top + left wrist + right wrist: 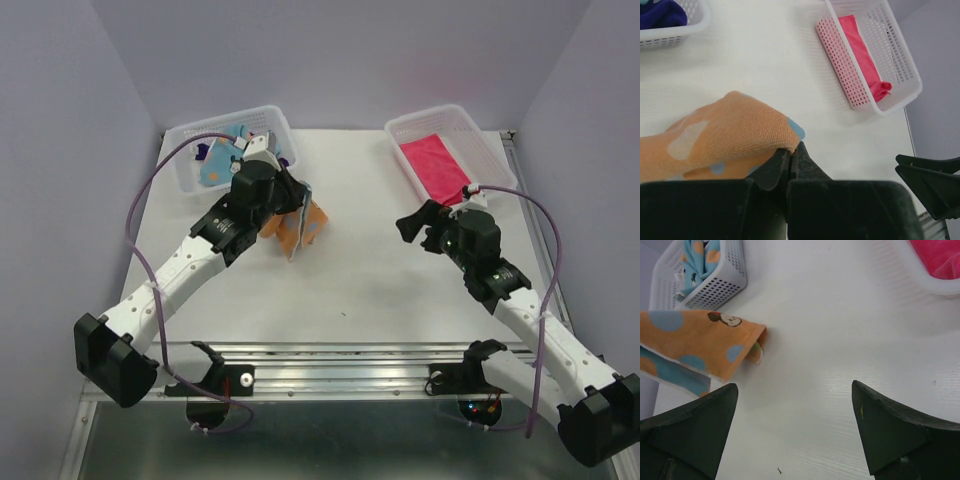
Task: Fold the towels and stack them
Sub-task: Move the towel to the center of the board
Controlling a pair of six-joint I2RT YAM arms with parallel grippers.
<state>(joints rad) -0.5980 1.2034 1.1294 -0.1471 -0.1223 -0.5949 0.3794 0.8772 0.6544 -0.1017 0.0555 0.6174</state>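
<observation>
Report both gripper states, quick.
Left gripper: shut on the orange towel.
Right gripper: open, holding nothing.

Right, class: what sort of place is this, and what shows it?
Likely a robotics lab test cell: a white table boxed in by plain walls, two robot arms at its near edge, plastic baskets of towels.

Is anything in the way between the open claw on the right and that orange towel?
Nothing visible: only bare table lies between the right claw and the orange towel, which the left claw grips.
</observation>
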